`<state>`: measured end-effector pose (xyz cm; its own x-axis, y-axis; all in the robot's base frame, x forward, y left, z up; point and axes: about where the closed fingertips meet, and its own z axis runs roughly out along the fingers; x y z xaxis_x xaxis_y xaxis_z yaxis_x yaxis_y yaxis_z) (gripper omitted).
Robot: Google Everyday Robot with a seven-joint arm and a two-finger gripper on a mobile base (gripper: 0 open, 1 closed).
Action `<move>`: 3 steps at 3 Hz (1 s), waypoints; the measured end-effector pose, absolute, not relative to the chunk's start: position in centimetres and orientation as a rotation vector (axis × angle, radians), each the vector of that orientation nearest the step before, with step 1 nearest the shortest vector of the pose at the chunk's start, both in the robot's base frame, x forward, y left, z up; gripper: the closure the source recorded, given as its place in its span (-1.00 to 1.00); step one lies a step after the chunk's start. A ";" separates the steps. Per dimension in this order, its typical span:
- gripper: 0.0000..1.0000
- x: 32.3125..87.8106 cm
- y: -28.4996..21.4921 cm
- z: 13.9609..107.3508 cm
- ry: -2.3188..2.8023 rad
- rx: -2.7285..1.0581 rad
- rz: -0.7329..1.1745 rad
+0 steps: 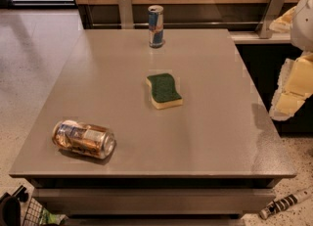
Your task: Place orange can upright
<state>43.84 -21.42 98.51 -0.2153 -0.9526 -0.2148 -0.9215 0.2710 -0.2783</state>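
Orange can (84, 139) sideways on table (210, 127), gripper (289, 97) beside right edge.

Beside the table's (210, 137) right side the gripper (293, 93) is cut off by the view's right edge, the orange can (84, 139) carries a label too blurred to read, and the wire basket (32, 214) is cropped at the bottom-left corner.

Glossy metal orange can (84, 139), smooth matt table (215, 122), rough-topped sponge (164, 90), cream plastic gripper (291, 96) at right edge
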 end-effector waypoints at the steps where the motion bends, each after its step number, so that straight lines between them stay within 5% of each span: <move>1: -1.00 43.8 -21.4 98.5 2.207 -1.708 -0.128; 3: -1.00 44.3 -15.7 97.6 2.201 -1.675 -0.004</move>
